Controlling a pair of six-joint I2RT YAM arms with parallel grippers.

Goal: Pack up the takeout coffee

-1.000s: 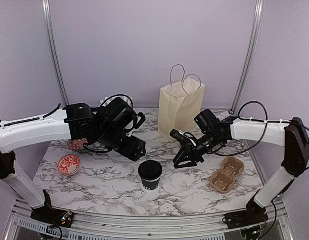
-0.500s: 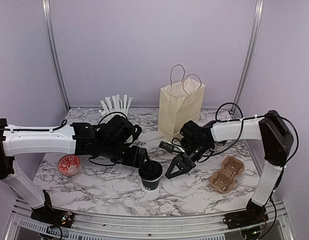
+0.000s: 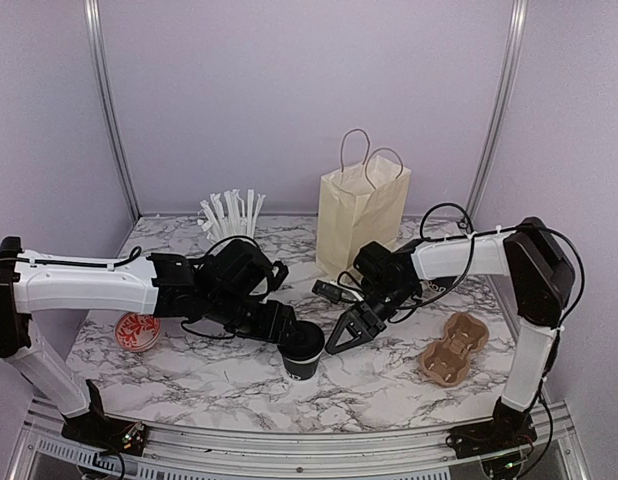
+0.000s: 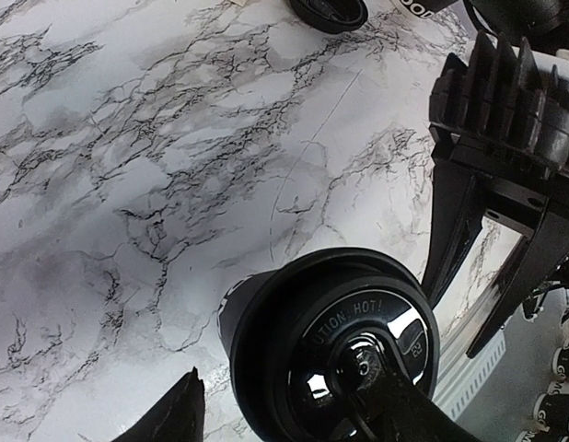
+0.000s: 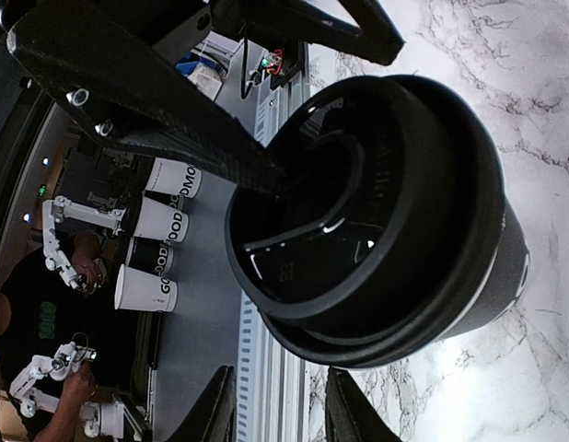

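Crowded around the black lidded paper cup (image 3: 301,350) near the worktop's (image 3: 219,385) near edge: left pincer (image 3: 289,335) against its left, right pincer (image 3: 335,345) just right. Open along the near edge and toward the brown pulp cup carrier (image 3: 453,348). Blocked far-side by the cream handled paper bag (image 3: 361,215).

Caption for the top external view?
Open left gripper at the lidded coffee cup, open right gripper beside it, paper bag upright behind.

The takeout coffee (image 4: 294,313) has "…UTION HOT!" embossed on its lid. White cups (image 5: 162,224) at the frame's left read "GOOD".
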